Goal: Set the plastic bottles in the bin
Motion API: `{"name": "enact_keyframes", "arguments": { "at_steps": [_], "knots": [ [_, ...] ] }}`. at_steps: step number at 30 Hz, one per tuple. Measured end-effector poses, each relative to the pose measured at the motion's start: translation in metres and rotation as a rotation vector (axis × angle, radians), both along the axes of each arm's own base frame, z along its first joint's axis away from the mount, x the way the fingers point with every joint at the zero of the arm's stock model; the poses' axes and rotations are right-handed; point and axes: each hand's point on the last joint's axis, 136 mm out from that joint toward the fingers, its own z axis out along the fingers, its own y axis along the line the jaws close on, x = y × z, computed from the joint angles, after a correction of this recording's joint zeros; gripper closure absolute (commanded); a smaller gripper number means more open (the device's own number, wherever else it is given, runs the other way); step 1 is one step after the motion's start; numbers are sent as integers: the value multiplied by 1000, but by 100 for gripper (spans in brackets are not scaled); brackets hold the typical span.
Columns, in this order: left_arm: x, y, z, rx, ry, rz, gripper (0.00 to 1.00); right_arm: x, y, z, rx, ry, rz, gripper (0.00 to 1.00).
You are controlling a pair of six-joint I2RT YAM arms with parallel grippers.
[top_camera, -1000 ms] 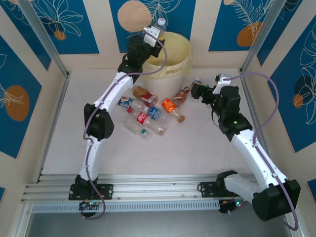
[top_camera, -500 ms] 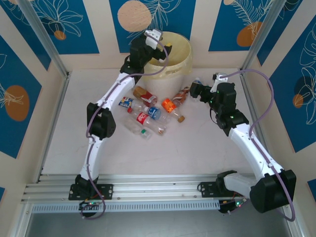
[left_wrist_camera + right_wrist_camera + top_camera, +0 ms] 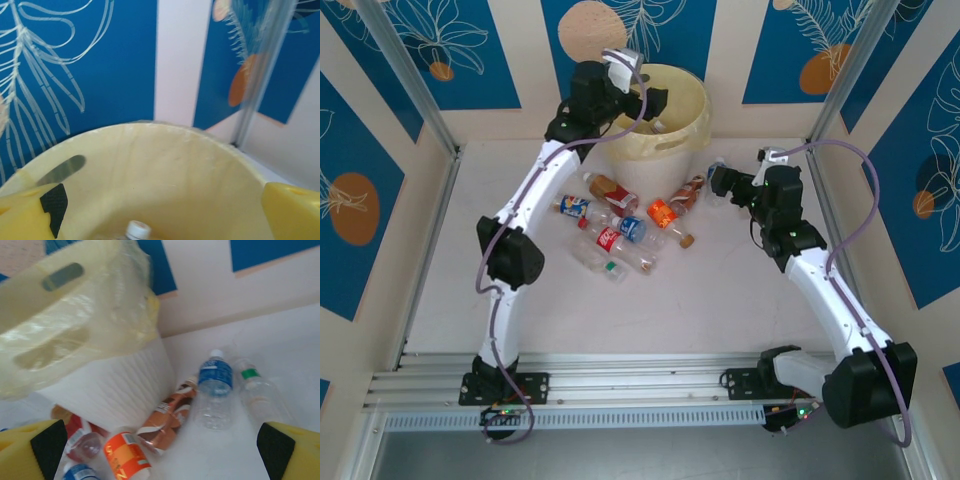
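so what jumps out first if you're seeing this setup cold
The pale yellow bin at the far middle of the table draws the eye first, with the left claw open over its mouth and a white-capped bottle inside. Next comes the scatter of colourful plastic bottles on the table just in front of the bin, with the right claw open at the cluster's right end.

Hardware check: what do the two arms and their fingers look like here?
Left arm and right arm match: white tubular links between bulky black joint housings. A thin lilac cable loops loosely along each. The left fingers and right fingers are yellow blocks faced with black pads, except one left finger, which is bare yellow.
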Motion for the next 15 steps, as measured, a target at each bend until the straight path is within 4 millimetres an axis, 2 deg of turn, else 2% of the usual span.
{"name": "enact_keyframes", "arguments": {
  "at_steps": [5,7,10,15],
  "knots": [
    [-31,5,25,-57,78,-48,0,14,-26,-47,-11,164,-77,1],
    [-41,8,28,-63,96,-58,0,16,-31,-62,-16,219,-93,0],
    [-60,15,16,-59,139,-72,0,19,-36,-73,-21,268,-108,1],
    [-87,31,-15,-40,179,-59,0,27,-43,-83,-33,302,-118,0]
  ]
}}
